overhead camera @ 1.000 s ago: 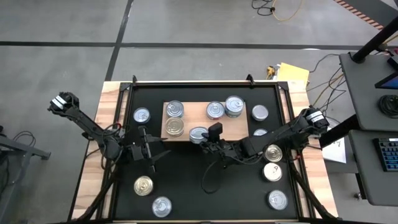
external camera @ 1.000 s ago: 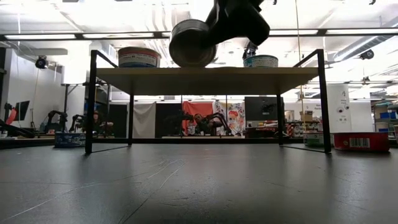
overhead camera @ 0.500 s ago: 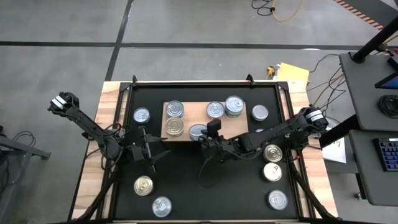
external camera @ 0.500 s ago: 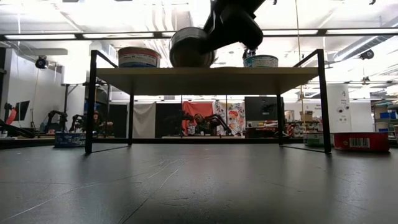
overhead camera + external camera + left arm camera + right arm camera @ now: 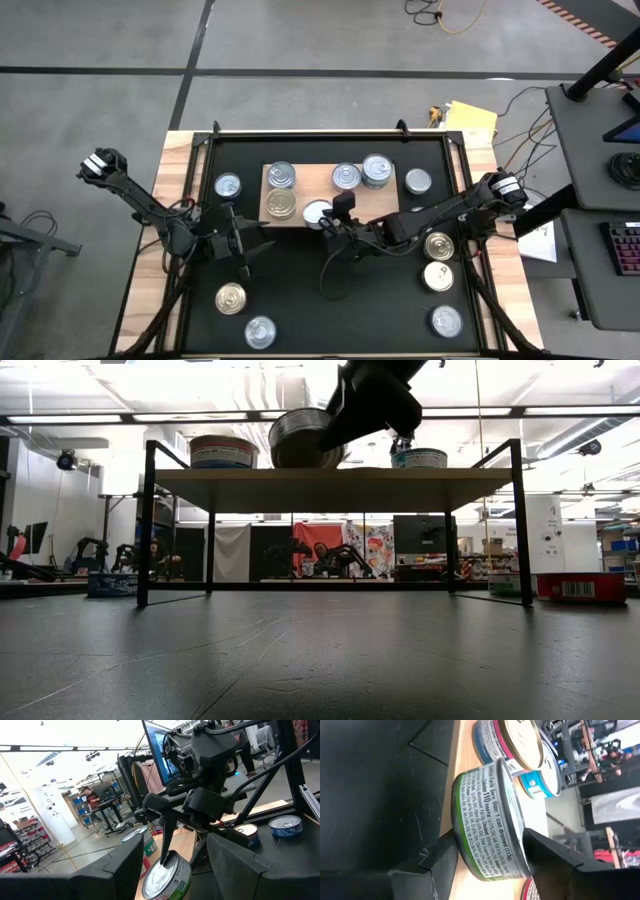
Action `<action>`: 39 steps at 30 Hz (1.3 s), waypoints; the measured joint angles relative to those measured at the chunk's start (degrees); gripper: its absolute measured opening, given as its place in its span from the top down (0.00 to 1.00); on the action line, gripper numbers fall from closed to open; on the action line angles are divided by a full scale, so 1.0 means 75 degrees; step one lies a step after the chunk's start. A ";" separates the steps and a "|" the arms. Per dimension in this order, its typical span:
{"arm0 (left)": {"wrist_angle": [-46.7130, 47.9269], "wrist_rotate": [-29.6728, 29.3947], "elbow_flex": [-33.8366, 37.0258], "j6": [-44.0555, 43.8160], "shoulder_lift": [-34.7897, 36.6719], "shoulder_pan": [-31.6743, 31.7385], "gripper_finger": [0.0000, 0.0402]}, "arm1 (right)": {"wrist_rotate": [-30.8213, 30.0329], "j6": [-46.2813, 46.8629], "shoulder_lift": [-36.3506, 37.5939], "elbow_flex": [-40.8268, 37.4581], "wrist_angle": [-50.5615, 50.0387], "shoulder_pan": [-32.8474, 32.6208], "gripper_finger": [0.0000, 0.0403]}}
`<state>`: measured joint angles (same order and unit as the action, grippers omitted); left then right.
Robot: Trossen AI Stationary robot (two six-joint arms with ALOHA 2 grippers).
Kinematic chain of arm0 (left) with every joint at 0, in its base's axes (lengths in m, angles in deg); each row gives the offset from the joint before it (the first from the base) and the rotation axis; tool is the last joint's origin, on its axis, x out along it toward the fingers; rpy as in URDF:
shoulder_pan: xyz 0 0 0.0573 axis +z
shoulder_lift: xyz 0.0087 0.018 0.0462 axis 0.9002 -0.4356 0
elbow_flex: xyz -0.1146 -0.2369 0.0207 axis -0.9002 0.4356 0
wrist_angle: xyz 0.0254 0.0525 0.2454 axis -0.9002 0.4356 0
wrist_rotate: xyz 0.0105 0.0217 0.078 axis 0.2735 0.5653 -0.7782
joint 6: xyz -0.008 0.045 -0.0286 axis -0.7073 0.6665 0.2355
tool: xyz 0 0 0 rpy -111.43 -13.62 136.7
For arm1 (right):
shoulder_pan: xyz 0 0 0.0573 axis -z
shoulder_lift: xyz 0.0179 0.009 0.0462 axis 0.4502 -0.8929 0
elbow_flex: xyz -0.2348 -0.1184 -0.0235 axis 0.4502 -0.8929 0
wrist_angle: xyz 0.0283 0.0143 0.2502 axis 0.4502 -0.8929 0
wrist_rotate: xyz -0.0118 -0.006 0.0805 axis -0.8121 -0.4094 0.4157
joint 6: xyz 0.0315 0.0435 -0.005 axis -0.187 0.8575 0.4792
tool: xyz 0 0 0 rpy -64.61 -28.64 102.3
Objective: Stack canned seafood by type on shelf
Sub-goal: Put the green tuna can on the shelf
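Note:
The wooden shelf (image 5: 305,186) stands on black legs on the mat and carries several tins, among them a gold-lidded tin (image 5: 281,204) and a tall stack (image 5: 377,170). My right gripper (image 5: 333,217) is shut on a green-labelled tin (image 5: 318,211) at the shelf's near edge. In the low view this tin (image 5: 304,440) is tilted, its lower rim level with the shelf board (image 5: 330,476). My left gripper (image 5: 243,248) waits open over the mat, left of the shelf. My right gripper (image 5: 490,835) pinches the green-labelled tin across its rim edge, one finger (image 5: 437,857) on the lid and the other on the bottom. It comes from the table's right, slanting down. The tin is tilted, lid up; whether its lower rim touches the board I cannot tell.
Loose tins lie on the black mat: one (image 5: 228,186) left of the shelf, two (image 5: 418,181) right of it, three (image 5: 439,275) by the right edge, two (image 5: 231,298) near the front left. The shelf's middle (image 5: 312,180) is bare wood.
My right gripper has carried the tin a little toward the table's far edge and slightly down, from in front of the shelf to over its near edge. It has stayed shut on the tin.

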<state>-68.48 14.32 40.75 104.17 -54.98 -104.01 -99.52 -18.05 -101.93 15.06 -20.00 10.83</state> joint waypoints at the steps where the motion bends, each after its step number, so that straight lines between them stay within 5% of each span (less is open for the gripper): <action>1: 0.0000 0.0000 0.0000 0.0000 0.0000 0.0000 0.49 | 0.0000 0.0073 0.0000 0.0000 -0.0021 0.0015 0.46; 17: 0.0010 0.0000 0.0003 0.0000 0.0000 0.0000 0.49 | 0.0198 0.0522 0.0007 0.0000 -0.0018 0.0082 0.25; 27: 0.0070 0.0000 0.0006 -0.0003 -0.0003 0.0000 0.49 | 0.0192 0.0696 0.0261 0.0000 -0.0052 -0.0022 0.20; 30: 0.0124 0.0001 0.0006 -0.0003 -0.0003 0.0000 0.49 | 0.0259 0.0822 0.0401 0.0000 -0.0092 -0.0098 0.22; 34: 0.0147 0.0003 0.0006 -0.0003 -0.0003 0.0000 0.49 | 0.1396 0.1251 0.0682 0.0000 -0.0078 -0.0085 0.29; 39: 0.0186 0.0003 0.0006 -0.0003 -0.0003 0.0003 0.49 | 0.2143 0.1846 0.0895 0.0000 -0.0070 0.0159 0.50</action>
<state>-67.08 14.35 40.79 104.14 -55.00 -103.99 -83.45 -4.21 -95.22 15.06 -20.52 12.02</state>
